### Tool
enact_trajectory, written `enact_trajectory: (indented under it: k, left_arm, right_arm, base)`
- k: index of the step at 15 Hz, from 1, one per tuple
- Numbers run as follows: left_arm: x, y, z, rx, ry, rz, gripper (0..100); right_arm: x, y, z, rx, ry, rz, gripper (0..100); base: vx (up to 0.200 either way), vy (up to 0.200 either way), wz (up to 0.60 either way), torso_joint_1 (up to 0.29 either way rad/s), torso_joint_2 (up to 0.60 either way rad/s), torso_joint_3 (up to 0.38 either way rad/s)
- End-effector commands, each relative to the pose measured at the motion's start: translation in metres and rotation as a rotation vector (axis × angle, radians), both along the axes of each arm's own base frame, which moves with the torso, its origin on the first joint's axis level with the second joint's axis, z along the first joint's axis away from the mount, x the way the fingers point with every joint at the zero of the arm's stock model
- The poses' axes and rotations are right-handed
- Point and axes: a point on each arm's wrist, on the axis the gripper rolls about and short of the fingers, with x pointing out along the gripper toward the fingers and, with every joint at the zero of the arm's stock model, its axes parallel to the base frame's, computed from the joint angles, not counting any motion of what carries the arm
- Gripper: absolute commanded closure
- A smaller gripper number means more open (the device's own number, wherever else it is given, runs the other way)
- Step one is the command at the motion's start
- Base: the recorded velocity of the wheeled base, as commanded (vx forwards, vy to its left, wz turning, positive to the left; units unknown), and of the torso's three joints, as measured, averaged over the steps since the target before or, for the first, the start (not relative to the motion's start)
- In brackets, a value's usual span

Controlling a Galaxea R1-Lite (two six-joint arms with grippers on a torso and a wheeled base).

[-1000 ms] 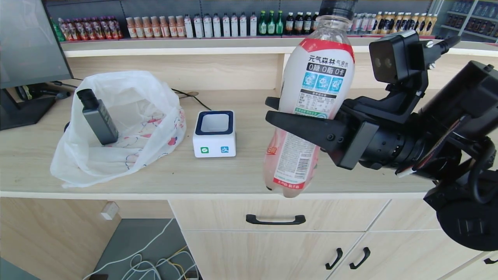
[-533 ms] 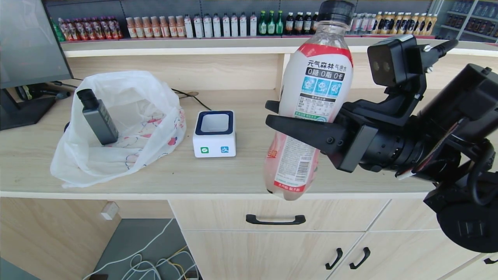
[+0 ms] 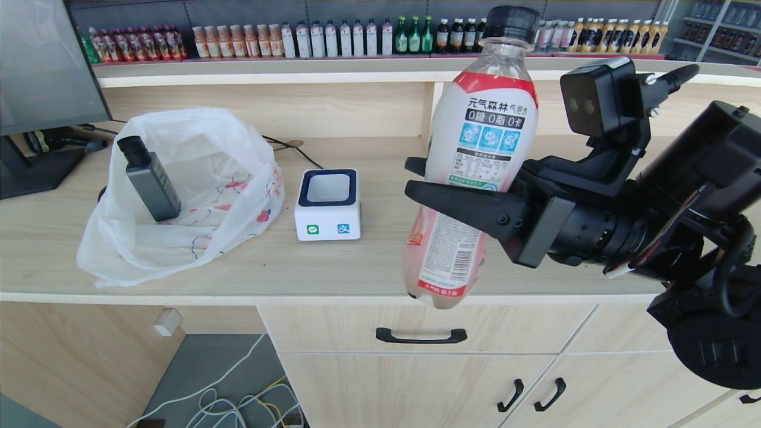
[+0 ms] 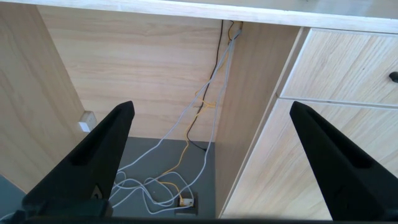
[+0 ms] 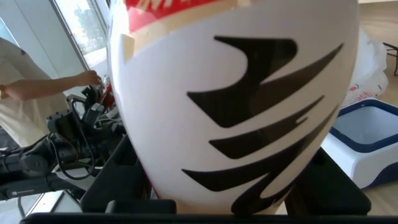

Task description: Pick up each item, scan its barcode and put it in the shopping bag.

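The right gripper [image 3: 416, 176] had its fingers clamped on the middle of one pink drink bottle [image 3: 475, 148]. The bottle was held off the bench [image 3: 59, 249], nearly upright, cap up. One white scanner [image 3: 327, 205] stood between the bottle and one open shopping bag [image 3: 238, 172], with one grey flask [image 3: 151, 181] leaning inside the bag. A monitor [image 3: 41, 59] stood at the far left. The left gripper [image 4: 211, 109] hung below the bench, fingers spread wide, above loose cables [image 4: 161, 180] on the floor.
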Motion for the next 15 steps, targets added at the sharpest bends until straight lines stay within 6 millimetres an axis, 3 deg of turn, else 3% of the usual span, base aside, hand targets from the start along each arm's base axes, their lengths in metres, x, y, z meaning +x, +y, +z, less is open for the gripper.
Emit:
enact_trajectory:
  k: [1,6,15]
  left_arm:
    - [0.000,0.000,0.000,0.000,-0.001,0.001,0]
    - [0.000,0.000,0.000,0.000,-0.001,0.001,0]
    - [0.000,0.000,0.000,0.000,-0.001,0.001,0]
  right_arm:
    - [0.000,0.000,0.000,0.000,-0.006,-0.002,100]
    - [0.000,-0.001,-0.006,-0.020,-0.079,-0.059,100]
    - [0.009,-0.008,-0.008,0.021,-0.181,-0.597,100]
  base:
    - [0.000,0.000,0.00,0.000,0.00,0.000]
    - [0.000,0.000,0.00,0.000,0.00,0.000]
    - [0.000,0.000,0.00,0.000,0.00,0.000]
